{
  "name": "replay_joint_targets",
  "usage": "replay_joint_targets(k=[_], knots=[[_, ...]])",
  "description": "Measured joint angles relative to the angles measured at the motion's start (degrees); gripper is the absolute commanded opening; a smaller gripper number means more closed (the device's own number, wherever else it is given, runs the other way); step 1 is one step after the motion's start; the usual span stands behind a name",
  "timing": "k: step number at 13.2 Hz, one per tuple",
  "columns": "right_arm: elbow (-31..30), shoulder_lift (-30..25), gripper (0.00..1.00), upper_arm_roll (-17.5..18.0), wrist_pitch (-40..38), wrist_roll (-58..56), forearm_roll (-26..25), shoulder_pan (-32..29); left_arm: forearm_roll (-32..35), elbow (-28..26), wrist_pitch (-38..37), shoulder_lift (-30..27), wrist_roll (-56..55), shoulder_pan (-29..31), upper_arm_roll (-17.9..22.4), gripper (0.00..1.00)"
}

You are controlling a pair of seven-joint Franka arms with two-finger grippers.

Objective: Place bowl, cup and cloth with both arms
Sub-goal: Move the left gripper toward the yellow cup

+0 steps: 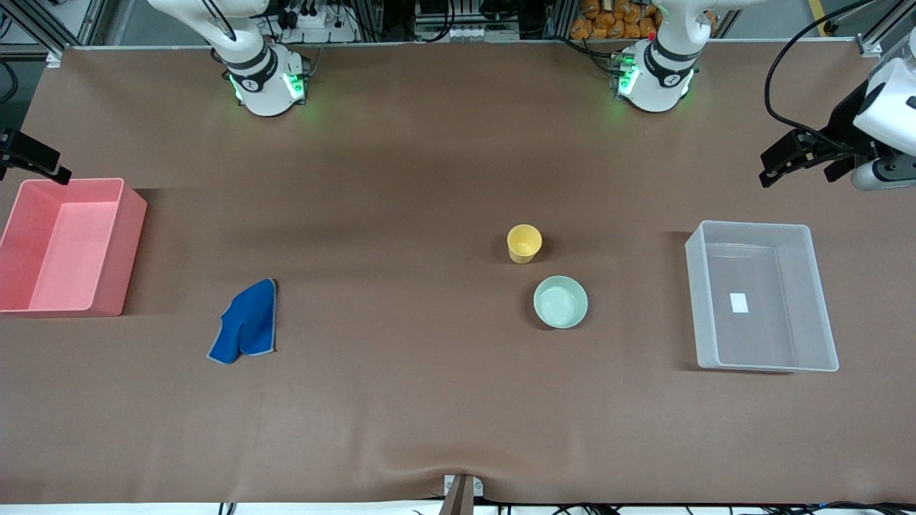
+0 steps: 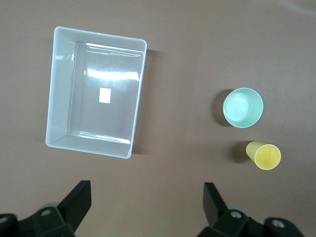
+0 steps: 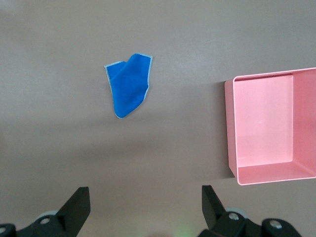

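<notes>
While both arms hang high at the table's ends, the front view sets the geometry. The cloth (image 1: 245,324) lies toward the right arm's end, its long axis running from about one o'clock to seven o'clock, the pointed corner at seven. A pink bin (image 1: 133,236) sits beside it at roughly ten o'clock. The cup (image 1: 524,243) stands upright just beside the bowl (image 1: 560,302), at eleven o'clock from it and farther from the camera; a clear bin (image 1: 816,300) lies at three o'clock of the bowl. The left gripper (image 1: 776,161) hovers over the table's edge above that bin; the right gripper (image 1: 32,159) hovers by the pink bin.

From the left wrist, the left gripper's fingers (image 2: 79,200) stand spread wide, empty; bowl and cup are apart from them.

From the right wrist, the right gripper's fingers (image 3: 79,205) are likewise spread, the cloth well apart. I judge the right arm nearer the cloth.
</notes>
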Motion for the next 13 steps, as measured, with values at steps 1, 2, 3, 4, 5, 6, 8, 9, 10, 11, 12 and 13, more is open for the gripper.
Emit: replay_joint_targets(k=[1, 2, 3, 4, 5, 6, 8, 9, 10, 11, 12, 13], knots=[[0.00, 0.00, 1.00, 0.00, 0.00, 0.00, 0.00, 0.00, 0.00, 0.03, -0.17, 0.00, 0.00, -0.05, -0.16, 1.00], [0.00, 0.00, 1.00, 0.00, 0.00, 0.00, 0.00, 0.00, 0.00, 0.04, -0.40, 0.00, 0.00, -0.09, -0.49, 1.00], [0.00, 0.00, 1.00, 0.00, 0.00, 0.00, 0.00, 0.00, 0.01, 0.04, -0.55, 0.00, 0.00, -0.21, -0.74, 1.00], [0.00, 0.00, 1.00, 0.00, 0.00, 0.00, 0.00, 0.00, 0.02, 0.04, -0.64, 0.00, 0.00, -0.36, -0.83, 1.00], [0.00, 0.00, 1.00, 0.00, 0.00, 0.00, 0.00, 0.00, 0.15, 0.04, -0.75, 0.00, 0.00, -0.44, -0.89, 1.00], [0.00, 0.00, 1.00, 0.00, 0.00, 0.00, 0.00, 0.00, 0.26, 0.04, -0.79, 0.00, 0.00, -0.44, -0.91, 1.00], [0.00, 0.00, 1.00, 0.00, 0.00, 0.00, 0.00, 0.00, 0.27, 0.03, -1.10, 0.02, 0.00, -0.44, -1.20, 1.00], [0.00, 0.00, 1.00, 0.00, 0.00, 0.00, 0.00, 0.00, 0.27, -0.01, -1.69, 0.03, 0.00, -0.45, -1.56, 1.00], [0.00, 0.00, 1.00, 0.00, 0.00, 0.00, 0.00, 0.00, 0.27, -0.03, -2.09, 0.04, 0.00, -0.45, -1.99, 1.00], [0.00, 0.00, 1.00, 0.00, 0.00, 0.00, 0.00, 0.00, 0.27, -0.12, -2.23, 0.05, 0.00, -0.46, -2.55, 1.00], [0.00, 0.00, 1.00, -0.01, 0.00, 0.00, 0.00, 0.00, 0.16, -0.36, -2.27, 0.07, 0.00, -0.48, -3.17, 1.00], [0.00, 0.00, 1.00, -0.01, 0.00, 0.01, 0.00, 0.00, -0.58, -0.84, -2.17, 0.13, 0.00, -0.51, -4.03, 1.00]])
